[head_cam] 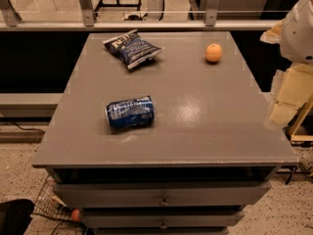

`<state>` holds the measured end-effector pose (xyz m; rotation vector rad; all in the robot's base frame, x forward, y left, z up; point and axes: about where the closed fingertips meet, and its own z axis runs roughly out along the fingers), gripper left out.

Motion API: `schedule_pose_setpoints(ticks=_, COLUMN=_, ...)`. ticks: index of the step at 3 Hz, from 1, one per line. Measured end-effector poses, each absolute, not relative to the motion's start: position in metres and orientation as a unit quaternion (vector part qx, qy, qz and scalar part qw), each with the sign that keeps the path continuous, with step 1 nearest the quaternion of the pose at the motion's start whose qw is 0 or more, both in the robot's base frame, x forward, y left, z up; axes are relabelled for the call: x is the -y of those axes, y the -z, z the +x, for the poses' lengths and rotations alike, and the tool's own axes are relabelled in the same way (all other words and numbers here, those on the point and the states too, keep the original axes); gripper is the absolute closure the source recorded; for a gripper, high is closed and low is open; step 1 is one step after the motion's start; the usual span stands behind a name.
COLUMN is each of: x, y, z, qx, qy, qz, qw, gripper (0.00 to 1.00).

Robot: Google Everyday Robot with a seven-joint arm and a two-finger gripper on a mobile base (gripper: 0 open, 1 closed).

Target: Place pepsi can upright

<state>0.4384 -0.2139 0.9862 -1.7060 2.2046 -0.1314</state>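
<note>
The pepsi can [130, 112], dark blue with white markings, lies on its side on the grey cabinet top [205, 126], left of centre and towards the front. Its long axis runs left to right. My gripper [284, 104], cream-coloured, hangs at the right edge of the view, just off the cabinet's right side and well away from the can. Nothing shows in it. The white arm housing [299, 28] sits above it.
A crinkled blue chip bag [132, 48] lies at the back left of the top. An orange [213, 53] sits at the back right. Drawers [161, 195] run below the front edge. A railing [146, 26] stands behind the cabinet.
</note>
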Motion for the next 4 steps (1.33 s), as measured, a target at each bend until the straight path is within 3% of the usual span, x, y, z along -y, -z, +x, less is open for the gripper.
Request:
schedule_pose_setpoints(ticks=1, x=0.214, y=-0.987, z=0.439, qx=-0.777, qy=0.047, qz=-0.602, qw=0.176, gripper=0.0)
schedule_pose_setpoints(ticks=4, x=0.116, y=-0.978, z=0.502, qx=-0.669, qy=0.089, qz=-0.723, qw=0.149, gripper=0.0)
